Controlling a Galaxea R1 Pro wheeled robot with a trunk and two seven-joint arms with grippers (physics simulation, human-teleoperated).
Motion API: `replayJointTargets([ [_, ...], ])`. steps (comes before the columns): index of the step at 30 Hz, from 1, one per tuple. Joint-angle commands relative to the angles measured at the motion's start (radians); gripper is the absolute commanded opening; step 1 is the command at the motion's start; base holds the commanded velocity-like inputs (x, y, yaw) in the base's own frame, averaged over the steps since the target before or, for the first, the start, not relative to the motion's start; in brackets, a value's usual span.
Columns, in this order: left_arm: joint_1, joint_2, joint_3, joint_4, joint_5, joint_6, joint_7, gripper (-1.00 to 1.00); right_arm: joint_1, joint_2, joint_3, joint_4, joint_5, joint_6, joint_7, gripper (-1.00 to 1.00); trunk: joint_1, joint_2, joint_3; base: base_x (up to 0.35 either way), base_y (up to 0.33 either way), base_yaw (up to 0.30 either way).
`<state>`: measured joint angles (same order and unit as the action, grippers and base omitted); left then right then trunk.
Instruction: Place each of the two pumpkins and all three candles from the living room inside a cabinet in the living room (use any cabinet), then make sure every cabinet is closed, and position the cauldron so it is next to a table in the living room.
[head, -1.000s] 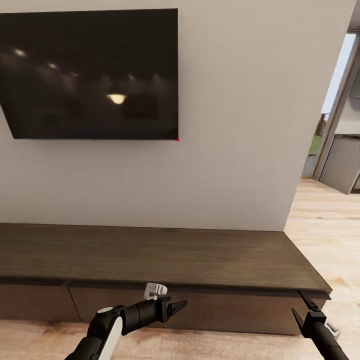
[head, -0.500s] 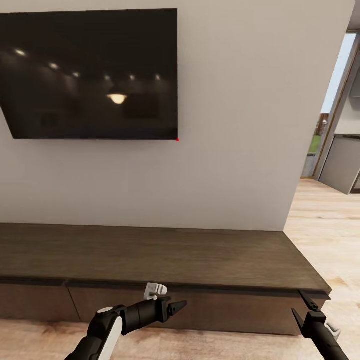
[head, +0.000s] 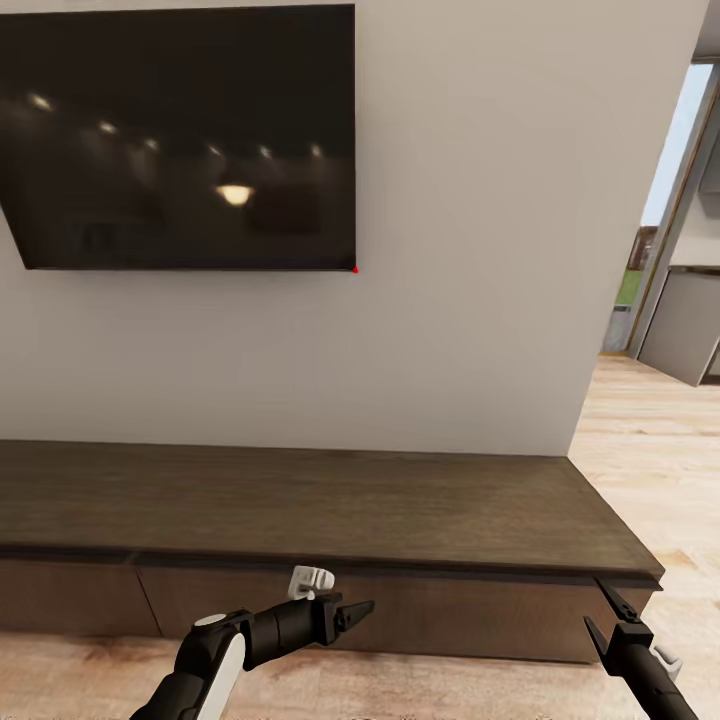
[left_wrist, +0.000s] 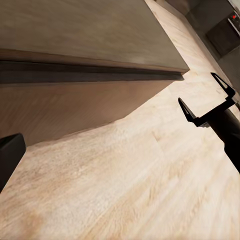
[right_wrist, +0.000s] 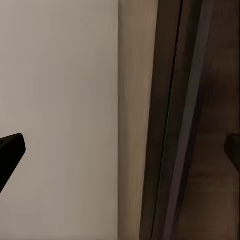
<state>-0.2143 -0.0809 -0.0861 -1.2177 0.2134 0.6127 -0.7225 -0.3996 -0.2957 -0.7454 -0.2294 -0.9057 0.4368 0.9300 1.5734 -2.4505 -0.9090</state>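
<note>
The cabinet (head: 330, 505), a long low dark brown unit, runs along the wall in front of me, and its drawer fronts (head: 440, 610) sit flush. My left gripper (head: 355, 613) hovers open just before the right-hand drawer front, holding nothing. At the cabinet's right end my right gripper (head: 603, 617) is open and empty, and it also appears in the left wrist view (left_wrist: 198, 89) above the plank floor. The right wrist view looks along the cabinet edge (right_wrist: 200, 100) between its spread fingers (right_wrist: 10, 147). Pumpkins, candles, cauldron and table are out of view.
A black TV (head: 180, 140) hangs on the pale wall (head: 460, 250) above the cabinet. Light wood floor (head: 650, 450) continues past the cabinet's right end toward a doorway (head: 680, 250) with grey counters beyond.
The whole picture has slid up a little, so the camera has moved. Both grippers keep the same pose and stay open.
</note>
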Motion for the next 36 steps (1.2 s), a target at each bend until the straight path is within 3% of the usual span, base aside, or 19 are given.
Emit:
replayJointTargets([
  [1, 0.000, 0.000, 0.000, 0.000, 0.006, 0.007, 0.000, 1.00, -0.001, 0.000, 0.000, 0.001, -0.007, 0.008, 0.001, 1.00, 0.000, -0.001, -0.001, 0.000, 0.000, 0.000],
  [10, 0.000, 0.000, 0.001, 0.000, 0.006, 0.007, 0.000, 1.00, -0.001, 0.000, 0.000, 0.001, -0.007, 0.008, 0.001, 1.00, 0.027, -0.050, -0.023, 0.000, 0.000, 0.000],
  [15, 0.000, 0.000, 0.000, 0.000, 0.006, 0.007, 0.000, 1.00, -0.001, 0.000, 0.000, 0.001, -0.007, 0.008, 0.001, 1.00, 0.029, -0.051, -0.042, 0.000, 0.000, 0.000],
  [24, 0.000, 0.000, 0.000, 0.000, 0.006, 0.007, 0.000, 1.00, -0.001, -0.001, 0.000, 0.001, -0.007, 0.009, 0.001, 1.00, 0.029, -0.051, -0.042, 0.000, 0.000, 0.000],
  [31, 0.000, 0.000, 0.000, 0.000, 0.006, 0.007, -0.017, 1.00, -0.001, -0.018, 0.001, 0.001, -0.006, 0.099, 0.014, 1.00, 0.029, -0.051, -0.042, 0.000, 0.000, 0.000],
  [36, 0.000, 0.000, 0.001, 0.003, 0.005, 0.004, -0.038, 1.00, -0.001, -0.021, 0.001, 0.001, -0.006, 0.118, 0.016, 1.00, 0.030, -0.051, -0.050, 0.000, 0.000, 0.000],
])
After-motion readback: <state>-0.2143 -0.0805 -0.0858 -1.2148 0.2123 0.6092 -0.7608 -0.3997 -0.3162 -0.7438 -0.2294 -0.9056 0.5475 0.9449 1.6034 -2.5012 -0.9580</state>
